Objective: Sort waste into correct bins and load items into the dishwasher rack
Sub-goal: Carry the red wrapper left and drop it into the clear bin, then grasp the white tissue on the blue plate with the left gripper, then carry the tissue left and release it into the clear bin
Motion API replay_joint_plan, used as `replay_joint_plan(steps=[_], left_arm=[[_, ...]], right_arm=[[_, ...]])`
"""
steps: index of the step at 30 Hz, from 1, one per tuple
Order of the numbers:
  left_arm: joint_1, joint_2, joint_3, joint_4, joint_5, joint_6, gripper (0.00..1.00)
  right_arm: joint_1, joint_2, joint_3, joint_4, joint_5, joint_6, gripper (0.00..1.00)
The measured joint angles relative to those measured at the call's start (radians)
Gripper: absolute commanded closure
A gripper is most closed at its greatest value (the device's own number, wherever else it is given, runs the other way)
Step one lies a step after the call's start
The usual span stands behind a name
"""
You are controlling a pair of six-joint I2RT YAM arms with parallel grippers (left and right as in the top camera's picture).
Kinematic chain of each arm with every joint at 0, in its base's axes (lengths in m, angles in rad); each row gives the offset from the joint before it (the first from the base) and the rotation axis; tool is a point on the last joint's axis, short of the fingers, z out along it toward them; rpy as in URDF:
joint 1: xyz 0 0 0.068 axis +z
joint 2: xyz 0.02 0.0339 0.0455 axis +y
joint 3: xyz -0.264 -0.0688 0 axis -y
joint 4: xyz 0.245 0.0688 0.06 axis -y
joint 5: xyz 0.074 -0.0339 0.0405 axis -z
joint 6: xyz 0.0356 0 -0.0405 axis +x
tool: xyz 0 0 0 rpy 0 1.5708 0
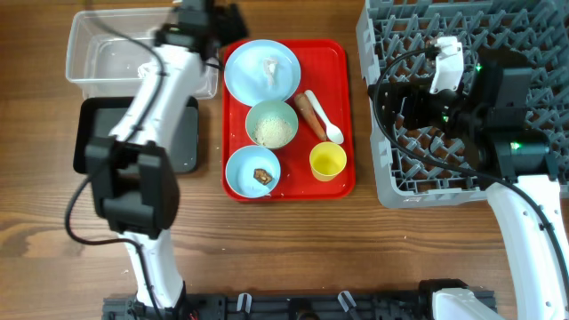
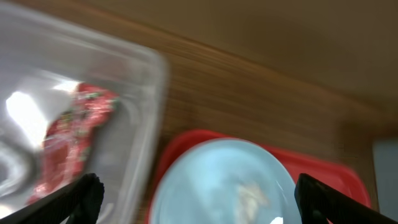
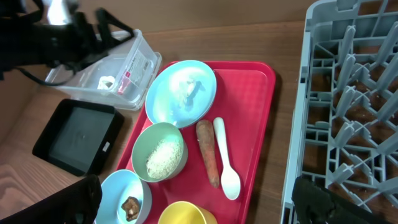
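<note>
The red-and-white wrapper (image 2: 68, 137) lies inside the clear tub (image 1: 98, 53). My left gripper (image 2: 199, 205) is open and empty, hovering between the tub's right wall and the pale blue plate (image 1: 261, 71), which holds a small white scrap (image 3: 189, 90). On the red tray (image 1: 342, 71) are a bowl of rice (image 1: 271, 124), a bowl with a brown bit (image 1: 252, 171), a yellow cup (image 1: 327, 162), the carrot (image 1: 311, 114) and the white spoon (image 1: 322, 120). My right gripper (image 3: 199, 208) is open and empty, high over the rack's left part.
The black tray (image 3: 78, 134) sits in front of the clear tub, partly under my left arm in the overhead view. The grey dishwasher rack (image 1: 533, 53) fills the right side with nothing loaded. Bare wood table lies in front of the red tray.
</note>
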Motion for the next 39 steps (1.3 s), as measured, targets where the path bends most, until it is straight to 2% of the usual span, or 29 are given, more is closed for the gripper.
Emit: replay_joint_plan(steps=[3,12,15,17,20,24,26,31,35,36,38,39], left_arm=[[-0.133,0.014,0.0,0.035,0.004,0.151,0.01],[-0.169,0.219,0.0,0.07,0.003,0.217,0.03],[-0.169,0.243,0.0,0.077,0.003,0.219,0.14],[-0.169,0.248,0.0,0.081,0.003,0.223,0.3],[-0.169,0.248,0.0,0.08,0.005,0.228,0.5],[-0.169,0.248,0.0,0.079,0.004,0.233,0.61],[-0.169,0.248,0.0,0.076,0.004,0.23,0.64],[-0.169,0.249,0.0,0.077,0.004,0.224,0.61],[-0.169,0.268,0.0,0.08,0.004,0.224,0.62],[-0.169,0.273,0.0,0.081,0.004,0.224,0.67],[-0.169,0.284,0.0,0.086,0.002,0.225,0.83],[-0.169,0.285,0.0,0.089,0.003,0.222,0.96]], right_arm=[[0.0,0.0,0.0,0.001,0.0,0.0,0.0],[0.0,0.0,0.0,0.002,0.0,0.0,0.0],[0.0,0.0,0.0,0.001,0.0,0.0,0.0],[0.0,0.0,0.0,0.001,0.0,0.0,0.0],[0.0,0.0,0.0,0.001,0.0,0.0,0.0],[0.0,0.0,0.0,0.001,0.0,0.0,0.0],[0.0,0.0,0.0,0.0,0.0,0.0,0.0],[0.0,0.0,0.0,-0.005,0.0,0.0,0.0],[0.0,0.0,0.0,-0.011,0.0,0.0,0.0],[0.0,0.0,0.0,-0.011,0.0,0.0,0.0],[0.0,0.0,0.0,-0.012,0.0,0.0,0.0],[0.0,0.0,0.0,-0.013,0.0,0.0,0.0]])
